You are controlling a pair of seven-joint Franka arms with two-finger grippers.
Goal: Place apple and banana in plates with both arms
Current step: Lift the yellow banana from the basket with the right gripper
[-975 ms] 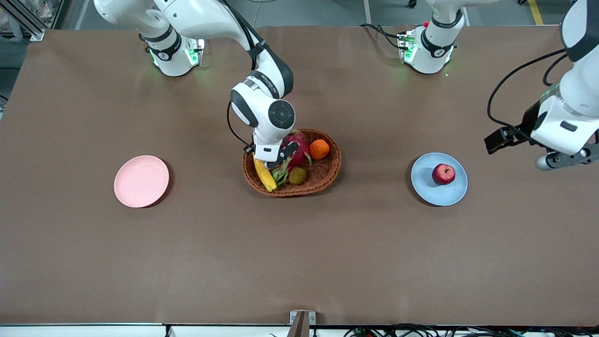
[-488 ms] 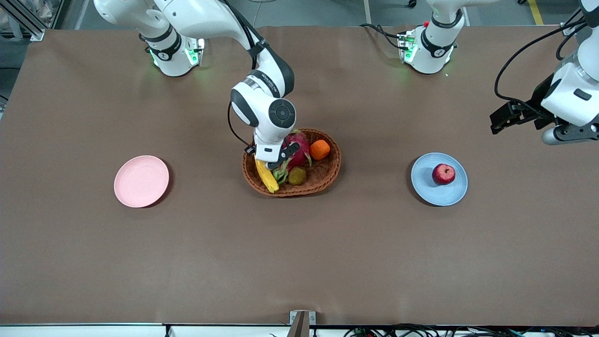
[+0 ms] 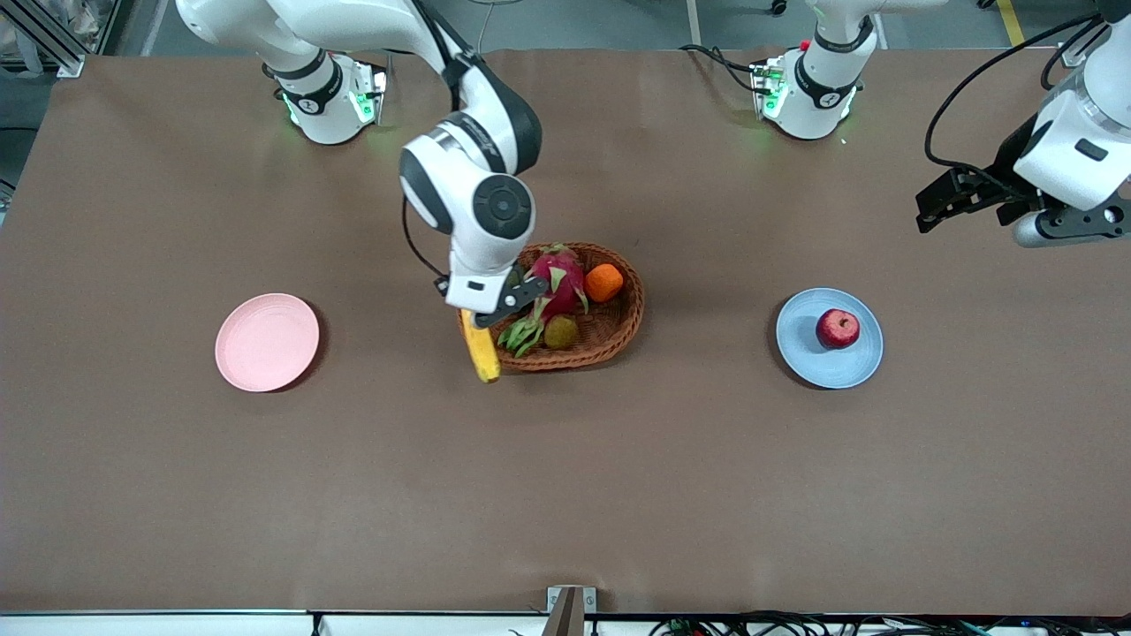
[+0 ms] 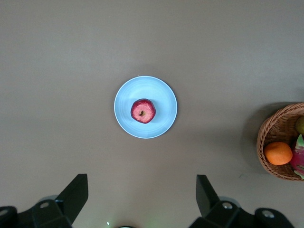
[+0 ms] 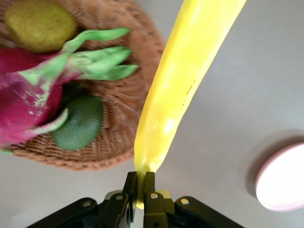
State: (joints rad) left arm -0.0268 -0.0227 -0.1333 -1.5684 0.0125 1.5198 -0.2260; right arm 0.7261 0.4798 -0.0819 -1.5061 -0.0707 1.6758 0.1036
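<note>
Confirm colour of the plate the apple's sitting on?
Light blue plate, holding the dark red apple; clearest in the left wrist view.

A brown basket (image 3: 610,340) is sitting on the brown table (image 3: 565,495). A pink dragon fruit (image 3: 558,278), an orange (image 3: 603,283) and a small green fruit (image 3: 561,331) are lying inside it.

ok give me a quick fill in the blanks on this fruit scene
1. The apple sits on the ____ plate.
2. The right gripper has its fingers shut on the ____.
3. The pink plate holds ____ fruit.
4. The orange lies in the ____.

Missing words: blue; banana; no; basket
</note>
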